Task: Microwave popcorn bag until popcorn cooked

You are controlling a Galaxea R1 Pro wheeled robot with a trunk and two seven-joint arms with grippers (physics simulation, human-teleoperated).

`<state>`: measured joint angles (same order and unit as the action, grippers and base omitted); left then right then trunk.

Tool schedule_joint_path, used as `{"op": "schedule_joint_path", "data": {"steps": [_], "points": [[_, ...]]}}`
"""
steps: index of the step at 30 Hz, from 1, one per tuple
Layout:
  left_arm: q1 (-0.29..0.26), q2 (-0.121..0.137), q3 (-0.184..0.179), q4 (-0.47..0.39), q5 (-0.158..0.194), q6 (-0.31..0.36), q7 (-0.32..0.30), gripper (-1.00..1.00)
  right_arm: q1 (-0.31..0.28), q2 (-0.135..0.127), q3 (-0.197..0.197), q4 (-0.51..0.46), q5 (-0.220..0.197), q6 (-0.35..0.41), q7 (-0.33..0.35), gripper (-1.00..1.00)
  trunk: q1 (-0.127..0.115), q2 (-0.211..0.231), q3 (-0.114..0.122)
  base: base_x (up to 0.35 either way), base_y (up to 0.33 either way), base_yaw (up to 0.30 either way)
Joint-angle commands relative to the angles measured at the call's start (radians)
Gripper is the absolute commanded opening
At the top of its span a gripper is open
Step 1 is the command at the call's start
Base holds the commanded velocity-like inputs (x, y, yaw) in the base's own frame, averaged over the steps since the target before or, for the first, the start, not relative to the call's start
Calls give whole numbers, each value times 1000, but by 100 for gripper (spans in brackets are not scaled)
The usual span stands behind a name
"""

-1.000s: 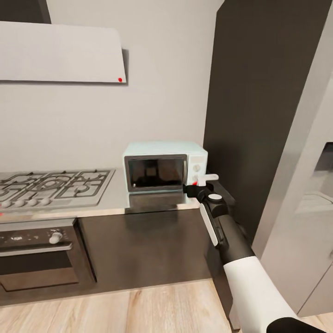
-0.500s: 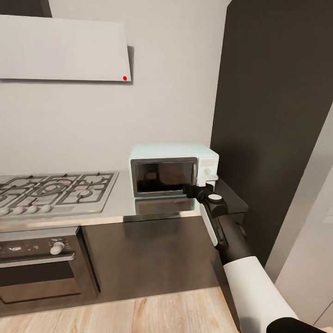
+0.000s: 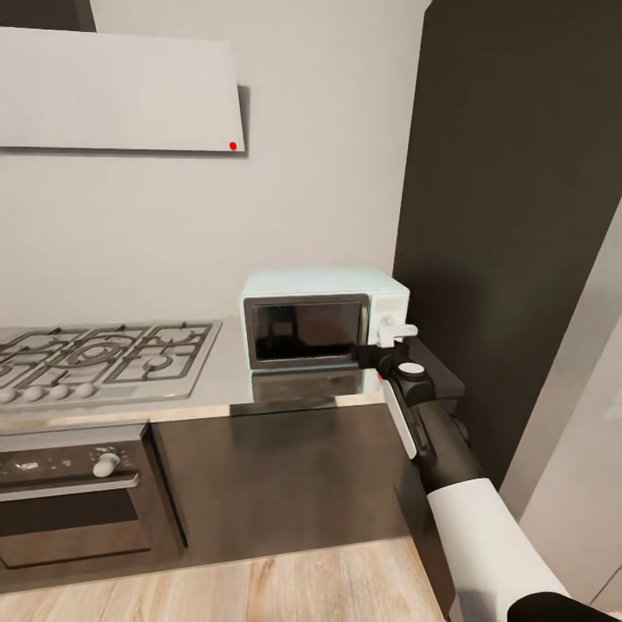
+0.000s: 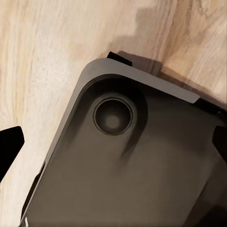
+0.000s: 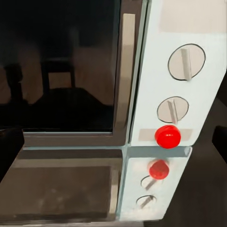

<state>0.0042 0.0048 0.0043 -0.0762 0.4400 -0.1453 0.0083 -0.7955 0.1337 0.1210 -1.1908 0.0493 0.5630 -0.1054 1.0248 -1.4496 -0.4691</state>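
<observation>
The mint-blue microwave point(image 3: 324, 315) stands on the grey countertop point(image 3: 216, 382) against the wall, its dark glass door point(image 5: 61, 66) closed. No popcorn bag can be seen through the glass, which holds only reflections. My right gripper point(image 3: 390, 339) is open just in front of the whitish control panel point(image 5: 182, 71), close to the two knobs and the red button point(image 5: 167, 136). Its dark fingertips point(image 5: 221, 137) sit at the edges of the right wrist view. My left gripper point(image 4: 113, 144) is open, hanging over my own grey base point(image 4: 142, 165) and the wood floor.
A gas hob point(image 3: 95, 354) lies left of the microwave, with a built-in oven point(image 3: 69, 492) below it. A tall dark cabinet point(image 3: 510, 216) rises just right of the microwave. The white hood point(image 3: 117, 91) hangs above the hob. Pale wood floor point(image 3: 259, 587) runs along the cabinets.
The view shifted a second ago as my body moved. Since then my right gripper has slid right and slightly up, from the door's corner to the control panel.
</observation>
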Motion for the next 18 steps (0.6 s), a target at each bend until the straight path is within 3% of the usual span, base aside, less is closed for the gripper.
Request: {"op": "schedule_joint_path", "data": {"steps": [1,18], "points": [[0,1,-1,-2,1,-1,1,100,-1,0,2,-1,5,-1,-3,100,0,0,-1,184,0,0],[0,1,-7,-2,-4,0,0,100,-1,1,3,12,0,-13,-4,100,0,0,-1,117,0,0]]}}
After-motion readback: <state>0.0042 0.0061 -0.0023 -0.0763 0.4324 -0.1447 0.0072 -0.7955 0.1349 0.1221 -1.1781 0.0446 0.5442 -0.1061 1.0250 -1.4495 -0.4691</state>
